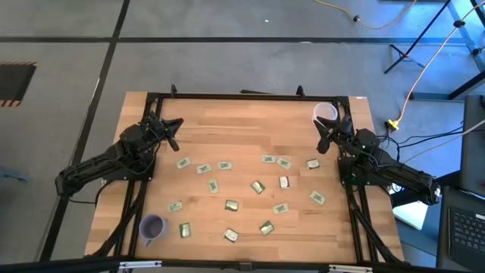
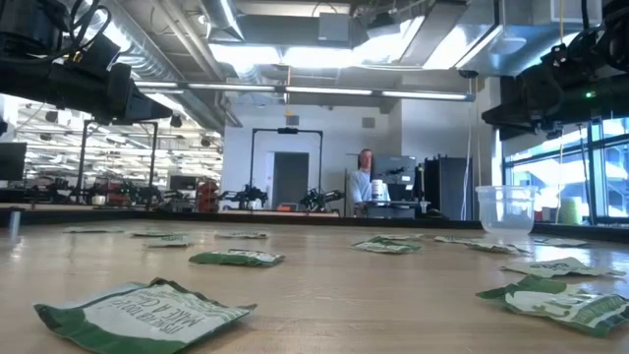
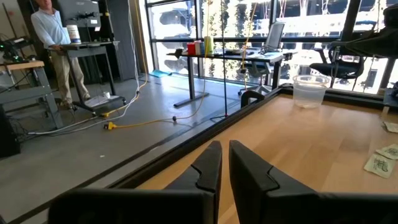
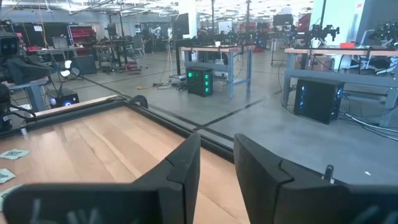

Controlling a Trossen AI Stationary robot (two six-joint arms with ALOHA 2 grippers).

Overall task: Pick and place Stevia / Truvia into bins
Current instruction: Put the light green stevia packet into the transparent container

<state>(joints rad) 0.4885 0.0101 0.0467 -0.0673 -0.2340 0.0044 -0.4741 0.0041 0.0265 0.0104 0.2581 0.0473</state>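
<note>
Several pale green and white Stevia sachets lie flat and scattered over the middle of the wooden table; they also show in the low view. The translucent white cup stands at the far right corner, and the purple cup stands near the front left. My left gripper hovers level above the table's left side, shut, with nothing in it. Above the right side, my right gripper hovers level beside the white cup. Its fingers are open and hold nothing.
A black frame runs along the table's edges. Bare wood lies between the sachets and along the far edge. A person stands at a desk in the room beyond the table. Cables and stands are on the floor at the far right.
</note>
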